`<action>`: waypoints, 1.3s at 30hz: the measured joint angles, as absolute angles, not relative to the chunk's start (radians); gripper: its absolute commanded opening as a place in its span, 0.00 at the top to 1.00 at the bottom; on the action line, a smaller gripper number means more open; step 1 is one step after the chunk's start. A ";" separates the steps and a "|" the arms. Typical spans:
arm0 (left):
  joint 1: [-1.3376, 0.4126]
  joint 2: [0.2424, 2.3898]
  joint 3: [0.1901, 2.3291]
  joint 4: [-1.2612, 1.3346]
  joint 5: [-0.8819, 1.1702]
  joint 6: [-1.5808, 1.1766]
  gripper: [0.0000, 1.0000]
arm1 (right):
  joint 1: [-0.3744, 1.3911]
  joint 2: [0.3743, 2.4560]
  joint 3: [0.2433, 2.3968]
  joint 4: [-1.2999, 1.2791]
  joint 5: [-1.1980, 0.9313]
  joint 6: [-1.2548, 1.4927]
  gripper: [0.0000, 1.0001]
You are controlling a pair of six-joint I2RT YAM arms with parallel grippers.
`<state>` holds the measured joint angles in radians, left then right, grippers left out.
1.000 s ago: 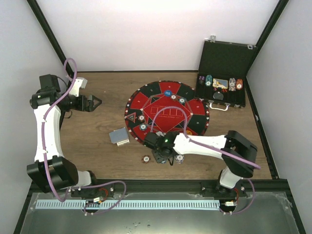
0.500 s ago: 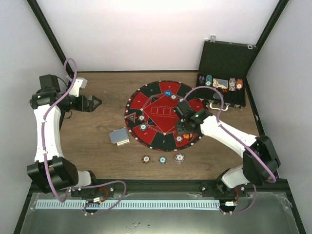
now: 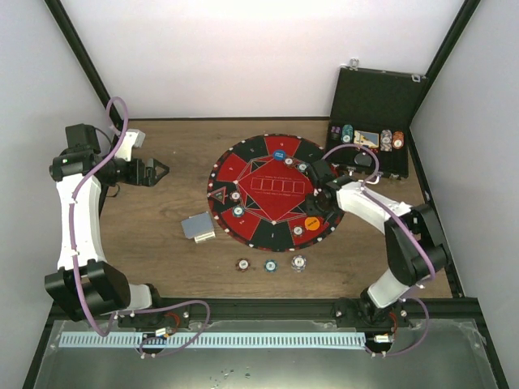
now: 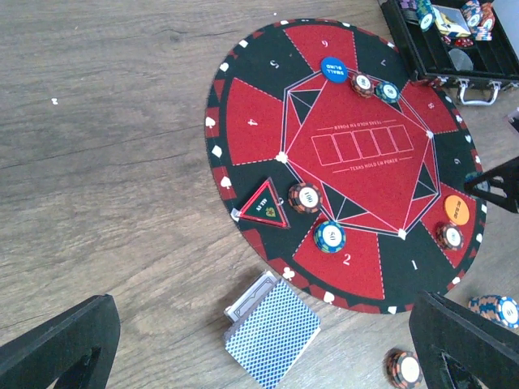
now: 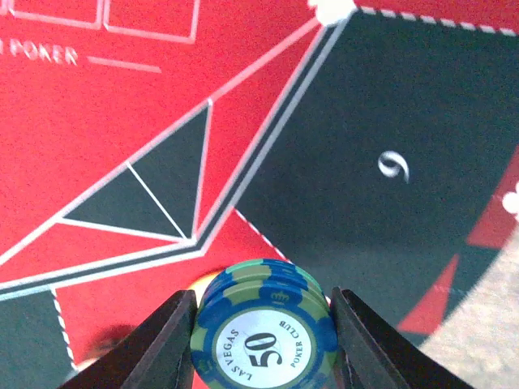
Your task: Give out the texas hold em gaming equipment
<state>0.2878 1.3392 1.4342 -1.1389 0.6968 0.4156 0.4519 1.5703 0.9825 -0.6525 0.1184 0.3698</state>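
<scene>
Since a second ago, the right gripper [image 3: 322,180] has swung from the mat's [image 3: 251,174] near edge to its far right side, near the case [image 3: 369,105].

Top view: three chips [image 3: 270,264] lie on the table [image 3: 162,243] before the mat, and cards [image 3: 197,226] lie beside its left edge.

Left wrist view: the left gripper [image 4: 263,340] is spread wide and empty.

Right wrist view: the fingers [image 5: 162,340] pinch a blue-green chip stack [image 5: 261,344].

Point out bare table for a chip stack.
Bare wood: between the left pincer and the mat; also from the deck to the near-left corner. Crowded: the chip row before the mat, and the mat's right, where the right pincer holds a chip near the case.
</scene>
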 measured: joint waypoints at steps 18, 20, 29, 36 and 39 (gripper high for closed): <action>0.288 1.340 1.434 -1.139 0.683 0.417 0.00 | 0.448 1.835 1.159 -0.592 0.017 0.327 0.73; 0.288 1.340 1.434 -1.139 0.682 0.417 0.00 | 0.448 1.842 1.159 -0.590 0.014 0.326 0.73; 0.288 1.340 1.434 -1.138 0.682 0.417 0.00 | 0.472 1.831 1.139 -0.572 0.028 0.332 0.74; 0.288 1.340 1.434 -1.138 0.683 0.416 0.00 | 0.510 1.768 1.059 -0.560 0.028 0.354 0.74; 0.288 1.340 1.434 -1.138 0.685 0.416 0.00 | 0.514 1.746 1.033 -0.558 0.028 0.361 0.74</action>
<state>0.2878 1.3396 1.4342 -1.1378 0.6849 0.4156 0.5144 1.7458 1.0332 -0.5575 0.0277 0.3607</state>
